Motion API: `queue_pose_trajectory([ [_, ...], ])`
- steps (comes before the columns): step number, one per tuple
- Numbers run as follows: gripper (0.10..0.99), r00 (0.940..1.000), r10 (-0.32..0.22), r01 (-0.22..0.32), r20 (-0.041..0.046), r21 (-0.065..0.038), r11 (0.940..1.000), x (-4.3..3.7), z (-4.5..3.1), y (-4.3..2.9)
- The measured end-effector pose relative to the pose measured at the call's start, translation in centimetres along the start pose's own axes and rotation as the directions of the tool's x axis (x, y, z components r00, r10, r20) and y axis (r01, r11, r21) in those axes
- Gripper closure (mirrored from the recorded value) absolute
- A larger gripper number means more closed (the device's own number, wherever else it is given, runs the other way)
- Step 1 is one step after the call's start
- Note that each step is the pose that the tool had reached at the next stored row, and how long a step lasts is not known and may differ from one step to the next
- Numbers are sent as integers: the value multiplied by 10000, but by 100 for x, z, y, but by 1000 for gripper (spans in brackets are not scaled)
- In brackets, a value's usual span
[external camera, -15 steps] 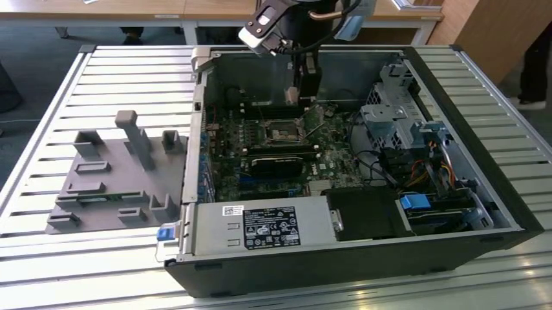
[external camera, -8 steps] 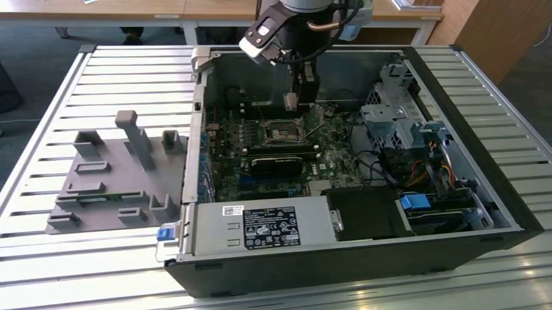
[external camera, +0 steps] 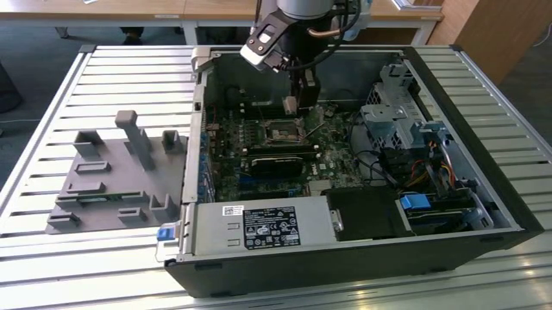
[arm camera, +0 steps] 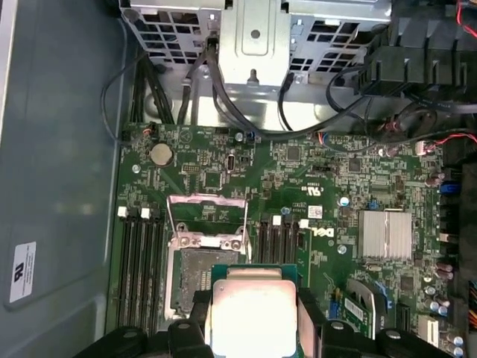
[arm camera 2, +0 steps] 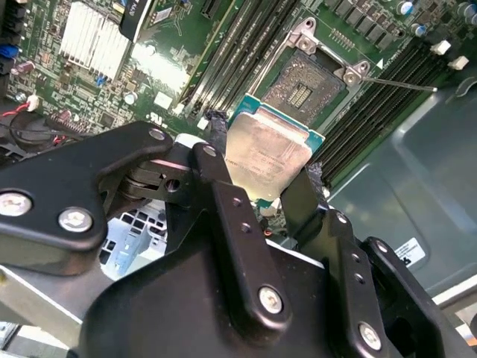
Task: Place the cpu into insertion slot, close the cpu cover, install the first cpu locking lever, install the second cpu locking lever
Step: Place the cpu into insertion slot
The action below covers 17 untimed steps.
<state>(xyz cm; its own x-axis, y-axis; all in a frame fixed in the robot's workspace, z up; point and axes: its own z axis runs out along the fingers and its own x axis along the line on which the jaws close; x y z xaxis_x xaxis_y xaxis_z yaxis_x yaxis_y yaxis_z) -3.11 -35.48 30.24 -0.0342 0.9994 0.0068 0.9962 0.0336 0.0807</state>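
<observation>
My gripper [external camera: 293,105] hangs inside the open computer case, shut on the cpu [arm camera 2: 272,149], a flat square chip with a pale metal top on a green edge. In both wrist views its black fingers [arm camera 2: 217,138] press on two opposite sides of the chip. The cpu [arm camera: 252,313] is held slightly above the green board and beside the insertion slot [arm camera: 195,282], not in it. The insertion slot [arm camera 2: 302,83] is a dark square socket and lies bare. The cpu cover [arm camera: 208,240], a silvery frame, stands swung open at the socket's edge. A thin metal lever [arm camera 2: 402,86] sticks out sideways.
The case walls [external camera: 198,129] ring the board. A power supply box [external camera: 258,227] fills the near corner and a drive cage [external camera: 388,123] with cables is on the exterior view's right. A black module [external camera: 280,161] lies near the socket. A grey fixture [external camera: 112,174] sits outside on the slatted table.
</observation>
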Motion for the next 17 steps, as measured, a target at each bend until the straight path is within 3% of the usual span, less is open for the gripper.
queue_pose_trajectory([
  [17,549,10000,-60,60,-4,-28,10000,15,206,-51],
])
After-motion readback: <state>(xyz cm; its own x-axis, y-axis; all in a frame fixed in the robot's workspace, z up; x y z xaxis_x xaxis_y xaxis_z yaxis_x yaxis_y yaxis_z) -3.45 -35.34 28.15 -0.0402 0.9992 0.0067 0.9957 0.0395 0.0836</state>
